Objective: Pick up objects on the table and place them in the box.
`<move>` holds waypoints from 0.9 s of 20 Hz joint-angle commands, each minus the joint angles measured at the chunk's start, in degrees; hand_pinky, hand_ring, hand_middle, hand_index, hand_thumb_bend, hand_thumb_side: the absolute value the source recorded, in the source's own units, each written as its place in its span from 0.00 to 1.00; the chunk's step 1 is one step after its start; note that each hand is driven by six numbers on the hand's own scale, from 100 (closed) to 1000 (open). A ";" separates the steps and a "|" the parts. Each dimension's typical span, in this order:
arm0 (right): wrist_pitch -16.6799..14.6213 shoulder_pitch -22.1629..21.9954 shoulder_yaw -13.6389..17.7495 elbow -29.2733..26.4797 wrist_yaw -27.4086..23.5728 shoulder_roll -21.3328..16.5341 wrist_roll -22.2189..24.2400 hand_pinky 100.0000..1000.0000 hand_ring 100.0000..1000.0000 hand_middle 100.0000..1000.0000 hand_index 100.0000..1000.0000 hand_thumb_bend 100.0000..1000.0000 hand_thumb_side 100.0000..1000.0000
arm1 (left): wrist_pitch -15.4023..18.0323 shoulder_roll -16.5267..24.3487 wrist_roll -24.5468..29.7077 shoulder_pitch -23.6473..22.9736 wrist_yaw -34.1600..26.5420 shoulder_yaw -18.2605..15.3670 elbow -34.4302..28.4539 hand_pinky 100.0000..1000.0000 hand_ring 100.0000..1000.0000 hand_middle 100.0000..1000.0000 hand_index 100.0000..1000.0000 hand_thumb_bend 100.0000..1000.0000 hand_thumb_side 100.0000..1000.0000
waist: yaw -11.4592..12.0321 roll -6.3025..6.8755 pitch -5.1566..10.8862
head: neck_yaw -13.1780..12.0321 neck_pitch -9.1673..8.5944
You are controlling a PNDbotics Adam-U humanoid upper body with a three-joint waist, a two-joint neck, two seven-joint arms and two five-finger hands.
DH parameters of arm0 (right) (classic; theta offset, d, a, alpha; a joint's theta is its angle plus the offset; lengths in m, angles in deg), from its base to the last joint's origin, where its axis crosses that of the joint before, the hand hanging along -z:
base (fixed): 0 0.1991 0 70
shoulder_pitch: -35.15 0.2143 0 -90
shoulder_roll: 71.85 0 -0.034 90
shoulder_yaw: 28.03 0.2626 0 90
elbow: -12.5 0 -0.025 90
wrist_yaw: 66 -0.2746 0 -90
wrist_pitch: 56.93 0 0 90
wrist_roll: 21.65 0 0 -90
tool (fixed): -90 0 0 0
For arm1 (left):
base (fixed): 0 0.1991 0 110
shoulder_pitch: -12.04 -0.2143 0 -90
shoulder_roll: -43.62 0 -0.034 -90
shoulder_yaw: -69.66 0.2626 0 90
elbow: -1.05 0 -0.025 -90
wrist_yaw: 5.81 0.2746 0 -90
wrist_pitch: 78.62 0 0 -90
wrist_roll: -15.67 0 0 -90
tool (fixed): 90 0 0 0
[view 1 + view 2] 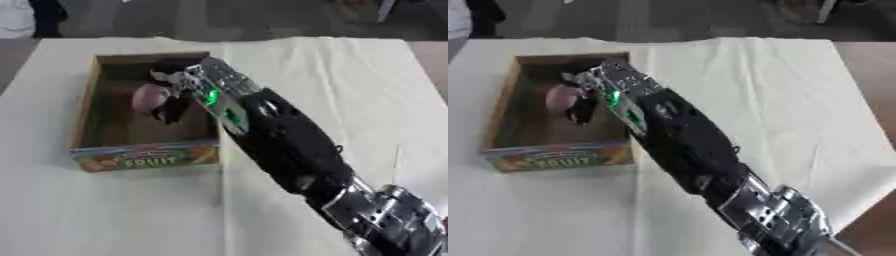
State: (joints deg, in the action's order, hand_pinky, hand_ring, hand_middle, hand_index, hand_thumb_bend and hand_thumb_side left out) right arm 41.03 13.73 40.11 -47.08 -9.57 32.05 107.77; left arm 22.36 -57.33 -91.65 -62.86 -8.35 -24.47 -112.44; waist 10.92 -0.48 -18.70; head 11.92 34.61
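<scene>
Prob. lab/demo room, table w/ white cloth [332, 75], grey floor [219, 17] behind

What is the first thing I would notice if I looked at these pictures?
The big black and silver right arm stretches from the lower right corner across the white cloth. Its right hand is down inside the cardboard fruit box on the left, fingers curled round a pinkish round object. Small green lights glow near the wrist.

White cloth [332, 90] covers table; dark floor [219, 20] beyond far edge.
</scene>
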 commanded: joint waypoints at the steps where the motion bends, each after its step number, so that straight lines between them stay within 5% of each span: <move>1: -0.20 1.70 0.73 -0.58 1.11 0.16 1.48 0.84 0.95 0.83 0.90 0.33 0.00 | -0.09 0.50 0.00 0.46 -0.24 0.05 -1.10 0.77 0.53 0.56 0.79 0.00 0.49 | 0.11 0.17 1.18 | 0.13 -0.57; 11: -0.15 2.17 2.09 -2.89 2.04 -0.27 2.27 0.85 0.95 0.85 0.93 0.43 0.15 | -0.20 0.42 -0.03 0.32 -0.23 0.09 -1.10 0.76 0.53 0.56 0.78 0.00 0.49 | 0.00 0.29 1.29 | 0.06 -0.54; 12: 0.01 2.16 2.37 -3.80 1.64 -0.49 1.89 0.85 0.95 0.85 0.93 0.34 0.21 | -0.19 0.42 -0.06 0.30 -0.23 0.06 -1.10 0.76 0.53 0.56 0.78 0.00 0.49 | -0.02 0.32 1.29 | 0.05 -0.54; 14: 0.47 2.24 3.05 -6.46 0.43 -1.28 0.95 0.84 0.94 0.83 0.92 0.41 0.18 | -0.17 0.41 -0.07 0.28 -0.21 0.03 -1.10 0.76 0.53 0.56 0.78 0.00 0.49 | -0.12 0.35 1.28 | -0.04 -0.54; 16: 1.29 2.20 3.78 -10.33 -0.89 -2.66 -0.32 0.83 0.94 0.83 0.91 0.29 0.27 | -0.17 0.41 -0.10 0.25 -0.15 -0.02 -1.10 0.76 0.53 0.56 0.78 0.00 0.49 | -0.26 0.36 1.28 | -0.23 -0.51; 18: 2.67 1.85 4.63 -15.03 -2.17 -4.57 -1.85 0.81 0.93 0.81 0.90 0.37 0.22 | -0.16 0.44 -0.20 0.20 -0.09 -0.11 -1.10 0.76 0.53 0.56 0.78 0.00 0.49 | -0.43 0.37 1.31 | -0.47 -0.41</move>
State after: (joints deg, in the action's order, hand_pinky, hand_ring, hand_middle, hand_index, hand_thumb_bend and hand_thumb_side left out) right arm 43.10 14.24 43.77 -58.51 -10.71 29.28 106.88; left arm 22.21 -57.35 -91.76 -62.89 -8.36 -24.47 -112.44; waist 10.50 -0.45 -18.69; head 11.66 34.60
